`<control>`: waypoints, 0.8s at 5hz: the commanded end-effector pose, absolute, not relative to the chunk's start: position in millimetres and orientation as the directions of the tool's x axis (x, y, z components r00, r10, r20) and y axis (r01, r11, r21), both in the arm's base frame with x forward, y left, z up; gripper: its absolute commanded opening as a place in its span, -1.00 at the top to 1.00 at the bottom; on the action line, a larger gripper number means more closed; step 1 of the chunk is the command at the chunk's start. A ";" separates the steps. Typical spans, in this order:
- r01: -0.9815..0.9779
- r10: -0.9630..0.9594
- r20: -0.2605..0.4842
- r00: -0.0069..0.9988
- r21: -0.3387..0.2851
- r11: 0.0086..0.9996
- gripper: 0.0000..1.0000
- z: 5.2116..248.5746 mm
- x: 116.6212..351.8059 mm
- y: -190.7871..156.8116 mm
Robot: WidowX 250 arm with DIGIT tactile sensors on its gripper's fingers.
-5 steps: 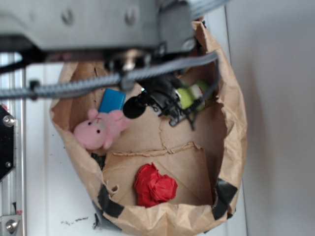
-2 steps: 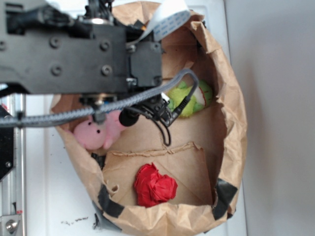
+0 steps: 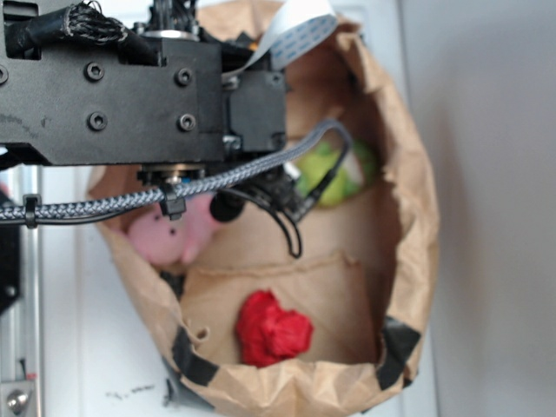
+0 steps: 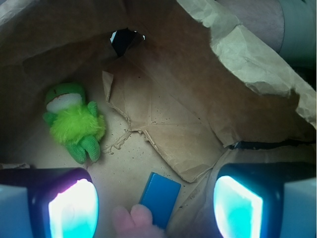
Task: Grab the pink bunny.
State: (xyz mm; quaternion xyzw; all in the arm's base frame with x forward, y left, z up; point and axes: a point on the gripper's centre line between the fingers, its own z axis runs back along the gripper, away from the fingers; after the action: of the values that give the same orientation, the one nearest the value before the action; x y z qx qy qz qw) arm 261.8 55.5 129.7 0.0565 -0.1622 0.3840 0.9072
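Nearest the wrist camera, the gripper (image 4: 154, 208) stands wide open, its two blocky fingers (image 4: 72, 206) glowing cyan at the bottom corners, with a block and a bit of plush in view between them. Just at the lower edge between them peeps a soft, rounded bit of the pink bunny (image 4: 132, 222), touching the near end of a smooth, hard-edged blue block (image 4: 159, 198). Beyond the block, to the left, a fuzzy yellow-green plush (image 4: 74, 124) lies on the creased, speckled floor of the brown paper bag (image 4: 247, 54), whose crumpled walls rise all around.

From the exterior view, the black, bolted arm housing (image 3: 113, 87) and a braided grey cable (image 3: 130, 187) hide much of the bag (image 3: 408, 217); the bunny (image 3: 169, 234) sits against its left wall, and a wrinkled red cloth ball (image 3: 272, 328) lies on a folded flap near the taped rim.
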 end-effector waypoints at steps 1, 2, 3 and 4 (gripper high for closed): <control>-0.652 0.618 0.357 0.700 -0.032 0.758 -1.00 110.2 288.1 46.9; -0.627 0.608 0.292 0.738 -0.036 0.778 -1.00 99.8 288.8 42.1; -0.583 0.568 0.278 0.774 -0.037 0.812 -1.00 95.3 273.6 38.7; -0.550 0.546 0.235 0.804 -0.054 0.833 -1.00 94.8 256.0 43.1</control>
State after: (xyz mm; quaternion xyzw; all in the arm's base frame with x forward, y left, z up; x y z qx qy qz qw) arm 256.3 32.0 77.4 0.0130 -0.0934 0.2830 0.9545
